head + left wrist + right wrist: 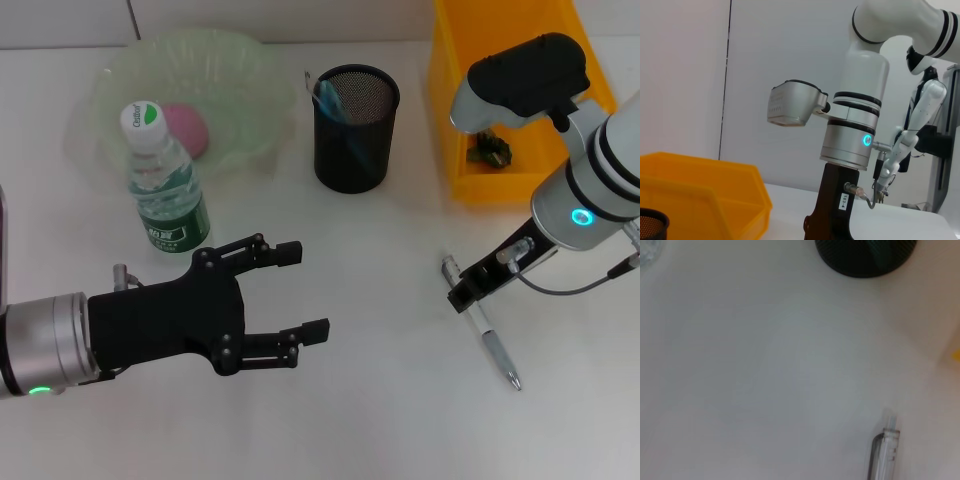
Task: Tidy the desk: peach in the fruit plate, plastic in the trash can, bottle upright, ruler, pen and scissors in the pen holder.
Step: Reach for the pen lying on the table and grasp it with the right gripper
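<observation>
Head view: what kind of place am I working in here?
Probably a lab mock-up of an office desk: a white table carrying a mesh pen holder, a loose pen and an orange bin, with plain walls behind.

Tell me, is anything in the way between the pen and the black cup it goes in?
Nothing visible. The silver ballpoint pen lies on bare white desk, with only open surface up to the black mesh pen holder. The right tool sits at the pen's top end.
</observation>
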Controlling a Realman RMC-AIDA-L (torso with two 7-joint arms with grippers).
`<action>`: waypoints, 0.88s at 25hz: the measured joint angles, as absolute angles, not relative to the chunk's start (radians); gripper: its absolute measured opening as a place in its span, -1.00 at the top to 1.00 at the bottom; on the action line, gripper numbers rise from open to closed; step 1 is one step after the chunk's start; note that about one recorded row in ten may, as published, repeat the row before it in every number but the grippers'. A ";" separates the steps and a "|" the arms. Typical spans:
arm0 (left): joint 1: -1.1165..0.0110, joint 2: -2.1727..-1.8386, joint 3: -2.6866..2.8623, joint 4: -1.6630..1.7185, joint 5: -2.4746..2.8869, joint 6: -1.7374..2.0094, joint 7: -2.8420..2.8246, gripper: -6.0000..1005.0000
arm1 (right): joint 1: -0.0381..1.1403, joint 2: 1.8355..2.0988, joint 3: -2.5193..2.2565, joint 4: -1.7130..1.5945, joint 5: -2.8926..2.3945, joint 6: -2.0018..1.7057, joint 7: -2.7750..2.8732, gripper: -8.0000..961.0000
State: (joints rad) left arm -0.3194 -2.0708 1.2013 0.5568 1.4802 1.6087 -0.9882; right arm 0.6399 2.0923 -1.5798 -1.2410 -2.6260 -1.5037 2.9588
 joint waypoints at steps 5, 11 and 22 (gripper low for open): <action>-0.320 -2.071 1.206 0.557 1.480 1.610 -0.989 -0.72 | 0.639 2.092 -1.576 -1.241 -2.626 -1.504 2.958 0.04; -0.323 -2.069 1.207 0.562 1.478 1.623 -0.996 -0.72 | 0.638 2.092 -1.573 -1.243 -2.626 -1.503 2.958 0.05; -0.325 -2.069 1.207 0.559 1.479 1.623 -0.991 -0.72 | 0.642 2.092 -1.573 -1.232 -2.626 -1.488 2.957 0.06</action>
